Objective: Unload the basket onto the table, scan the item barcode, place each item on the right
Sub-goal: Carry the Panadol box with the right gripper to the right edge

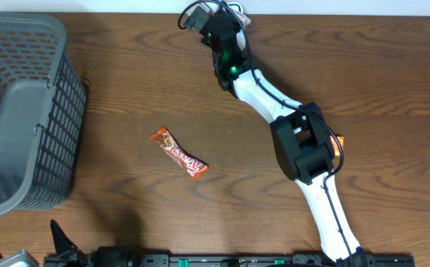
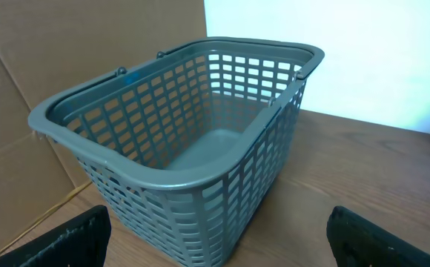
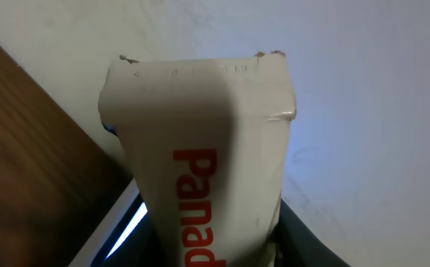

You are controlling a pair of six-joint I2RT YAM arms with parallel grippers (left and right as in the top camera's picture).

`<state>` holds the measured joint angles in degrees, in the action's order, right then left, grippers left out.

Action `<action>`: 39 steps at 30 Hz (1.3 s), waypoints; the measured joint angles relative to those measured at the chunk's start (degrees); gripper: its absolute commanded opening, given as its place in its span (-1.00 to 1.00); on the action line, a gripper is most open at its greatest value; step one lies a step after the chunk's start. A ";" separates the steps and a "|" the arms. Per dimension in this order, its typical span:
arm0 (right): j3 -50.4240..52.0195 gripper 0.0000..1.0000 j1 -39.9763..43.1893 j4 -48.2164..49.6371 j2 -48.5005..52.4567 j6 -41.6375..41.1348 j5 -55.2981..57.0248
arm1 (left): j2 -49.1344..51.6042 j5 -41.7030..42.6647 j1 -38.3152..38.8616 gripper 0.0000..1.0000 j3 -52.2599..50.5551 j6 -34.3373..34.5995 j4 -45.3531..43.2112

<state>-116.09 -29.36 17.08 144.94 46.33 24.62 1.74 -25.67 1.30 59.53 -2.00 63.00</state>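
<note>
Wooden table point(image 1: 126, 89), with a grey slatted basket point(image 1: 22, 26) standing at its left end. Right gripper point(image 1: 219, 30) out at the far edge, pinching a white box point(image 3: 200, 148) with red lettering. Left gripper point(image 2: 219, 248) spread wide, facing the basket. Orange snack wrapper point(image 1: 179, 154) lying mid-table.

Brown wooden table point(image 1: 126, 81) with grey basket point(image 1: 61, 126) and orange snack bar point(image 1: 179, 154)
</note>
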 measured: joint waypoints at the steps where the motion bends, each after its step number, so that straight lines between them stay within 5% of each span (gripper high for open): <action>1: 0.00 -0.98 0.04 0.02 0.00 0.26 0.04 | 0.00 0.00 0.00 0.86 0.00 0.00 0.00; 10: -0.17 -0.98 0.22 -3.80 -0.20 -0.13 8.02 | 0.00 0.00 0.00 0.86 0.00 0.00 -0.02; 20: -0.52 -0.98 4.17 -48.61 -11.10 -19.67 24.59 | -0.09 -0.02 0.00 0.86 0.00 0.00 -0.02; 29: -0.98 -0.98 20.87 -78.14 -15.89 -43.23 19.21 | -0.09 0.00 0.00 0.86 0.00 0.00 0.00; 39: 6.12 -0.97 45.03 -80.02 -15.89 -53.53 6.78 | -0.11 0.00 0.00 0.87 0.00 0.00 0.00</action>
<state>-109.97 15.66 -62.94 129.05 -7.20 31.40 1.63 -25.67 1.30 59.53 -2.00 63.00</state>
